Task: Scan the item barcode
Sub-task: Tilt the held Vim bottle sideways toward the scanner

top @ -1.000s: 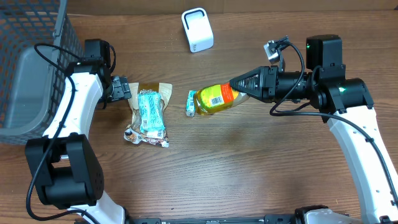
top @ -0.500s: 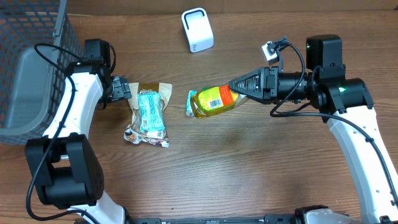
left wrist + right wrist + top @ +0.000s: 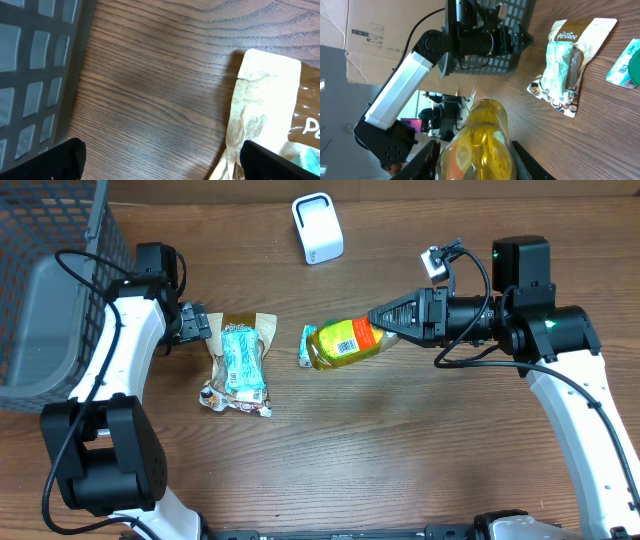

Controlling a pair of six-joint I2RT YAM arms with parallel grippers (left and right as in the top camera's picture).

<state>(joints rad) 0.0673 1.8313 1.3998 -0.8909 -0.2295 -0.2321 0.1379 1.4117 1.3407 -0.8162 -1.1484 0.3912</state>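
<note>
**bottle is in the grip, the scan is not yet made**

on the wooden table (image 3: pixel 400 470) the grey basket (image 3: pixel 50 300) fills the upper left of the overhead frame. the right gripper (image 3: pixel 385 330), at the middle right, is partly closed around the neck end of the yellow bottle (image 3: pixel 345 340). in the right wrist view its two fingers (image 3: pixel 426 156) press the bottle from both sides. the bottle lies horizontal near the centre of the frame and is held high above the wood, with its barcode label (image 3: pixel 347 336) turned upward. so the pick-up part looks finished.

the left gripper (image 3: pixel 195 323), at the middle left, stands fully open and holds nothing. it is just beside the top edge of the snack pouch (image 3: pixel 238 365).

the white scanner (image 3: pixel 317 228) stands at the upper centre, well apart from the bottle, and the label does not face it. what probably remains is to bring the bottle toward the scanner and turn the label to its window. a small teal packet (image 3: pixel 307 347) lies beneath the bottle's base end.
</note>
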